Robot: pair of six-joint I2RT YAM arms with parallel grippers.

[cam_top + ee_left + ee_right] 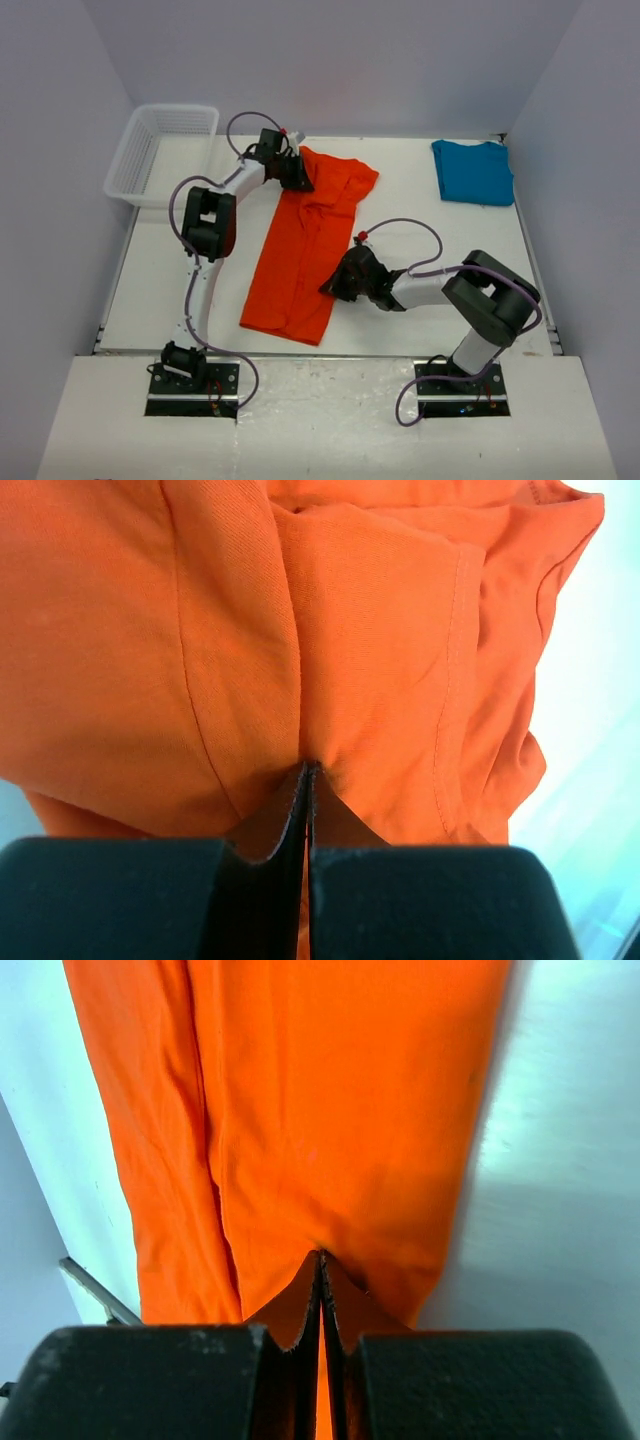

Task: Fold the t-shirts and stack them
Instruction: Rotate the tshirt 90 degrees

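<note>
The left gripper [297, 176] is closed tight on the far end of the orange-red t-shirt [305, 250], with a fold of cloth pinched between its jaws. The right gripper [337, 284] is closed on the right edge of the same shirt, nearer the arms. This shirt lies long and narrow in the middle of the table [420, 300], and its cloth is plain. The teal-blue t-shirt [473, 172] lies folded at the far right corner, well apart. 1 white mesh basket [128, 152] stands at the far left.

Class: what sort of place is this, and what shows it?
Probably a robotics lab cell: left arm and right arm bolted by a white table, plain walls around, an orange t-shirt and teal t-shirt on it.
</note>
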